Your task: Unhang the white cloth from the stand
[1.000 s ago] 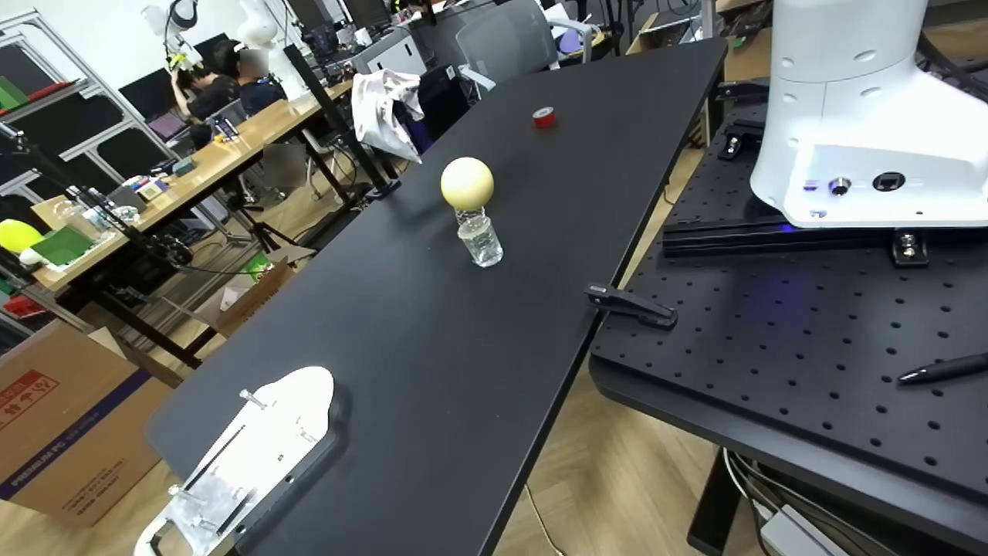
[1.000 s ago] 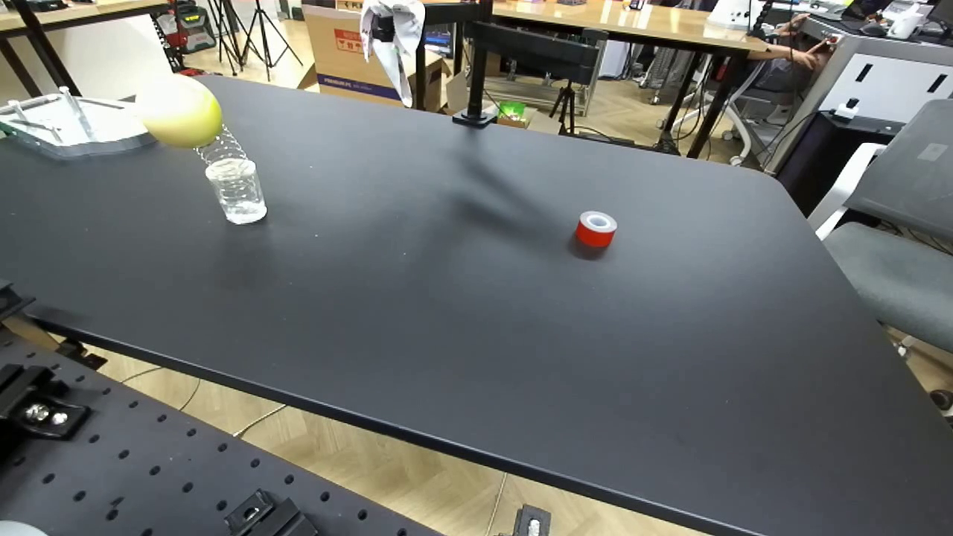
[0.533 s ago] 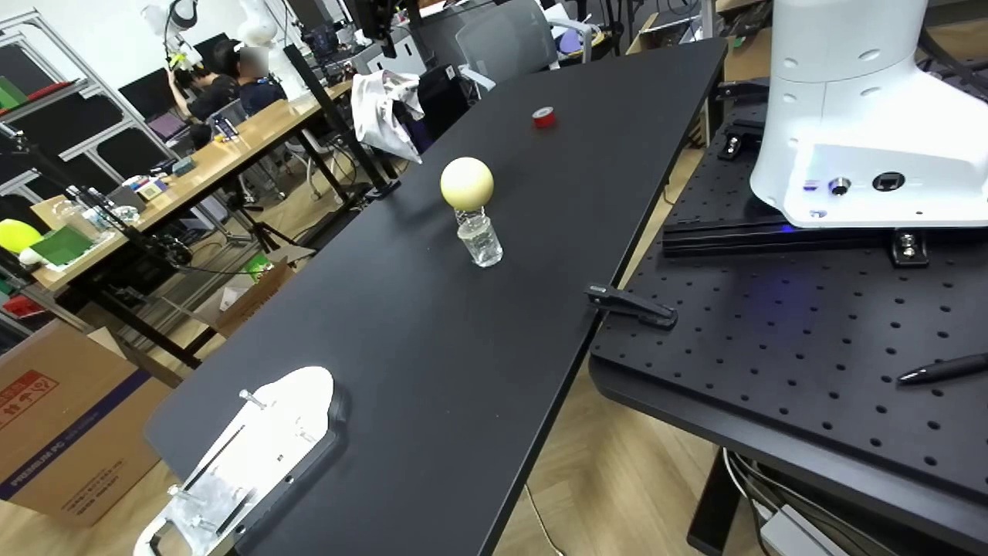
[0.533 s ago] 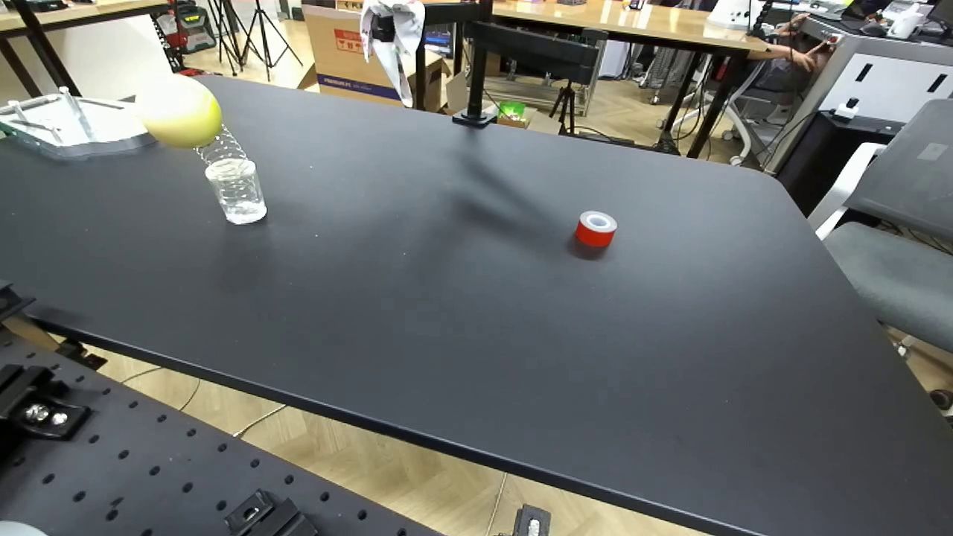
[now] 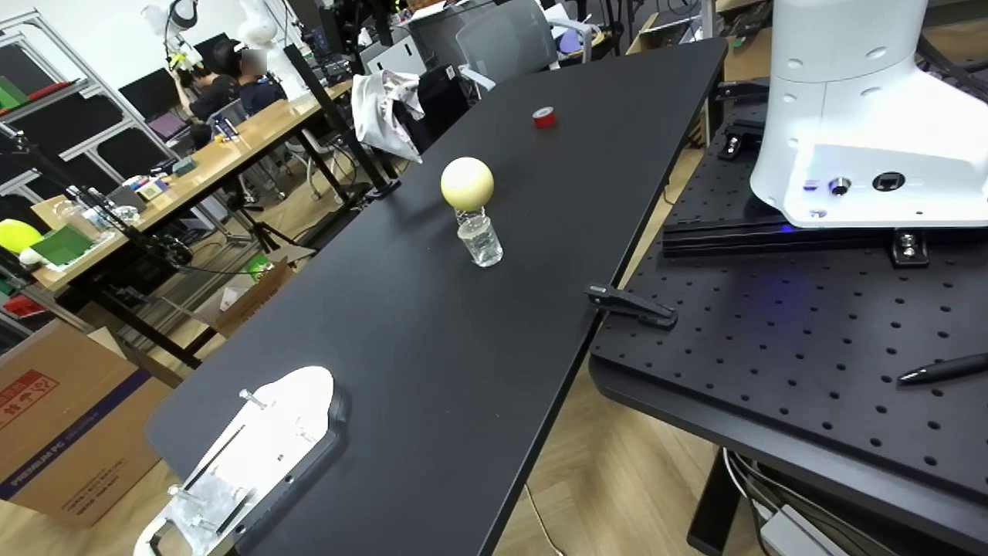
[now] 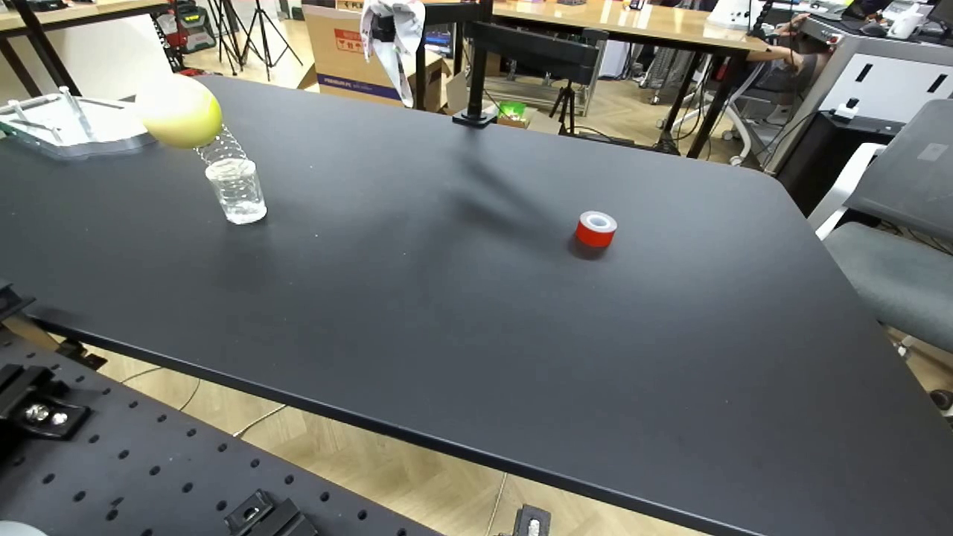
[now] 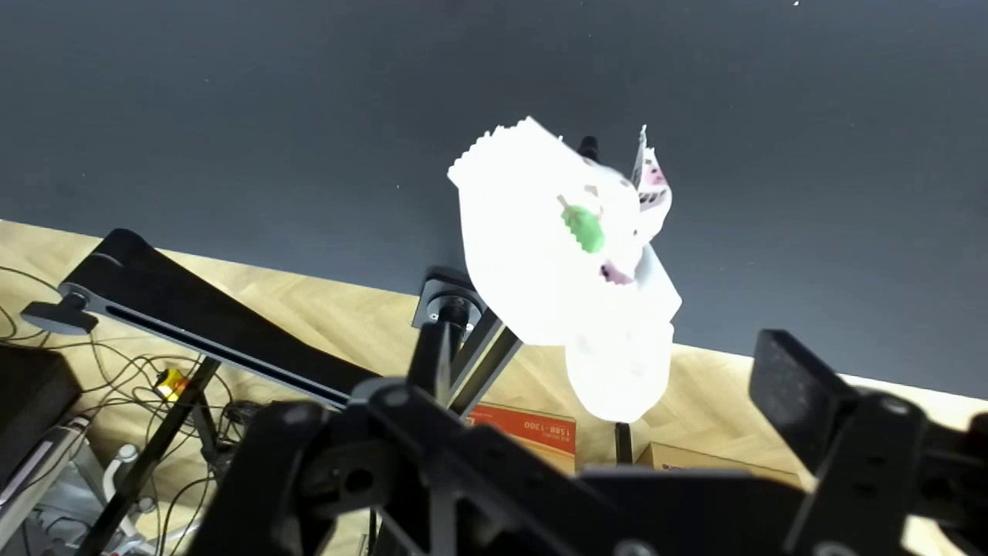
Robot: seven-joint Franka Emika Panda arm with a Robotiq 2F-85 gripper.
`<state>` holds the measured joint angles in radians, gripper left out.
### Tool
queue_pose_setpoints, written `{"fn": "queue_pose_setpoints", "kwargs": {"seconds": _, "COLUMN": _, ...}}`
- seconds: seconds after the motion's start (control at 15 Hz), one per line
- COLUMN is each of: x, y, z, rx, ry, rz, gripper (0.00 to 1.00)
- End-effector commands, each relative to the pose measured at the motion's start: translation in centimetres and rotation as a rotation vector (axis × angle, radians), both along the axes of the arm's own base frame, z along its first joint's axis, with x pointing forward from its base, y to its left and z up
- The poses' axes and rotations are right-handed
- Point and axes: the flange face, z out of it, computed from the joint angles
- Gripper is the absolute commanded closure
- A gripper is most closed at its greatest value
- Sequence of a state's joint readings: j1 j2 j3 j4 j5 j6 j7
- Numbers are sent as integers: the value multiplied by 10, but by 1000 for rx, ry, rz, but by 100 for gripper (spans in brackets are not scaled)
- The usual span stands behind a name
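The white cloth [image 5: 384,112] with small printed patches hangs from the black stand [image 5: 332,100] at the table's far edge. It also hangs from the stand's arm in an exterior view [image 6: 408,30]. In the wrist view the cloth [image 7: 525,239] looks overexposed and lies ahead of my gripper [image 7: 606,347]. The jaws are wide apart with nothing between their pads, and the cloth's lower end shows in the gap beyond. The stand's base [image 7: 432,305] shows beside the cloth. In an exterior view part of my gripper [image 5: 367,38] comes in from the top edge, above the cloth.
A long black bar [image 7: 208,309] reaches out left of the cloth in the wrist view. On the table are a yellow ball [image 5: 467,183] above a clear cup [image 5: 481,241], a red tape roll [image 5: 543,117] and a white plate-like fixture [image 5: 285,417]. A grey chair [image 6: 908,171] stands beside the table.
My gripper has come down into an exterior view from its top edge and moved left, towards the space above the cloth. The cloth and the table objects have not moved.
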<state>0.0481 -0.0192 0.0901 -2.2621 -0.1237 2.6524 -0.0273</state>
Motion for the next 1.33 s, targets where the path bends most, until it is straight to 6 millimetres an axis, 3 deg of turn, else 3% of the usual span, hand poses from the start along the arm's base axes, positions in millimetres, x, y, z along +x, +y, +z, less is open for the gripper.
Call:
{"fn": "queue_pose_setpoints", "kwargs": {"seconds": 0.0, "x": 16, "y": -6, "z": -5, "rx": 1, "ry": 19, "rz": 12, "gripper": 0}}
{"fn": "queue_pose_setpoints", "kwargs": {"seconds": 0.2, "x": 24, "y": -6, "z": -15, "rx": -11, "ry": 34, "rz": 37, "gripper": 0}}
{"fn": "queue_pose_setpoints", "kwargs": {"seconds": 0.27, "x": 25, "y": -5, "z": -19, "rx": -8, "ry": 39, "rz": 45, "gripper": 25}}
{"fn": "queue_pose_setpoints", "kwargs": {"seconds": 0.33, "x": 27, "y": -4, "z": -21, "rx": -10, "ry": 40, "rz": 52, "gripper": 26}}
{"fn": "queue_pose_setpoints", "kwargs": {"seconds": 0.67, "x": 31, "y": -3, "z": -25, "rx": -1, "ry": 52, "rz": 69, "gripper": 62}}
{"fn": "queue_pose_setpoints", "kwargs": {"seconds": 1.0, "x": 20, "y": -7, "z": -18, "rx": 30, "ry": 60, "rz": 67, "gripper": 95}}
{"fn": "queue_pose_setpoints", "kwargs": {"seconds": 1.27, "x": -10, "y": -15, "z": -9, "rx": 62, "ry": 84, "rz": 43, "gripper": 100}}
